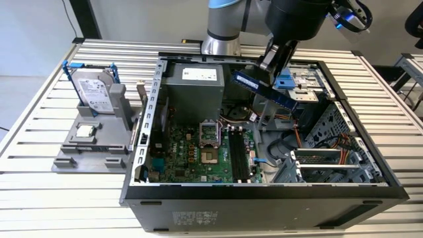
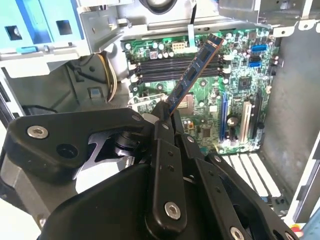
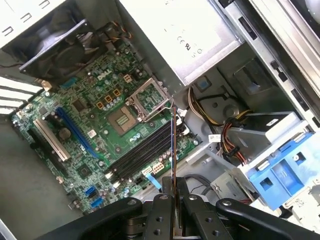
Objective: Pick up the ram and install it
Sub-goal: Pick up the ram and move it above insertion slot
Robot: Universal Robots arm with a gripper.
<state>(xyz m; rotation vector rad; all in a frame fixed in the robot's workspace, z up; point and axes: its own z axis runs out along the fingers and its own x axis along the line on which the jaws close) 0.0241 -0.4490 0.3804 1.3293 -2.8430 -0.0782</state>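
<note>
**Ram in the grip, slots not yet filled**

We see the gripper (image 1: 270,63) clamped on the ram (image 1: 262,88). It pinches the stick near its middle, so both ends jut out at a slant. In the exterior view the ram hangs in the air above the memory slots (image 1: 241,153), well apart from them and touching nothing else.

In the second wrist view the ram (image 2: 196,65) runs out from the gripper (image 2: 162,112) and crosses the memory slots (image 2: 150,70) at an angle instead of lying along them. In the first wrist view we see the ram (image 3: 173,145) edge-on, a thin line running from the gripper (image 3: 175,197) out over the memory slots (image 3: 140,152).

All the slots look empty to us: long black channels with no stick in any of them. The CPU socket (image 1: 209,136) sits just beside them on the motherboard (image 1: 182,153).

We judge the pick-up done. The install is not: the stick is neither lined up with a slot nor in contact with one. We cannot tell whether the slot latches are open.

The hard drive (image 1: 92,91) stands well apart from the slots, outside the case (image 1: 264,193).
</note>
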